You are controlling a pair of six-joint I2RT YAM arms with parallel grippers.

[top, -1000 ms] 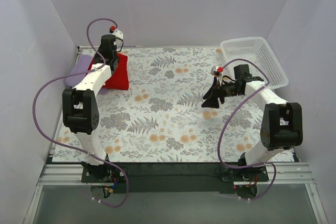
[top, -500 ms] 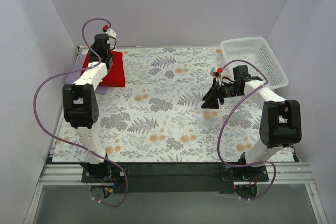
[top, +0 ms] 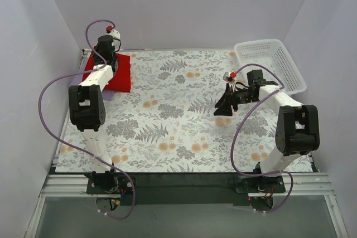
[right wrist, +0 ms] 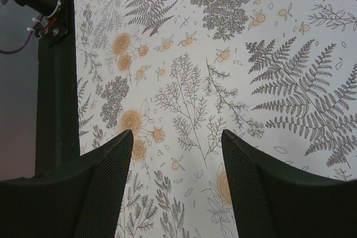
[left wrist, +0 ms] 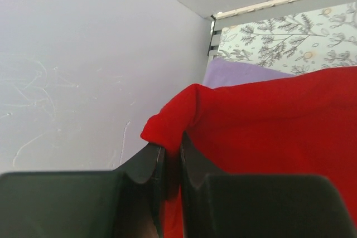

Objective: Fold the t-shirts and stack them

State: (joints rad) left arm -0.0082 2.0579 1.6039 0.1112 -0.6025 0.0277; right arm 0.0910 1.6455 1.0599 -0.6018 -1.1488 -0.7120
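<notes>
We find the red t-shirt (top: 121, 73) at the table's 10 o'clock corner. It lies on the lilac t-shirt (left wrist: 245, 73), whose edge peeks out at the red one's 12 o'clock in the left wrist view. Our left gripper (left wrist: 172, 159) has its fingers pinched tight on a bunched fold of the red cloth. Toward 3 o'clock, our right gripper (right wrist: 175, 143) hangs over the floral tablecloth (top: 167, 115), fingers spread, holding nothing. The white basket (top: 293, 71) sits at 2 o'clock.

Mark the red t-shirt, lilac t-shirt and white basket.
red t-shirt (top: 121, 72): top external view, flat folded panel.
lilac t-shirt (left wrist: 245, 74): left wrist view, strip beyond the red cloth.
white lattice basket (top: 269, 62): top external view, bare inner floor.
</notes>
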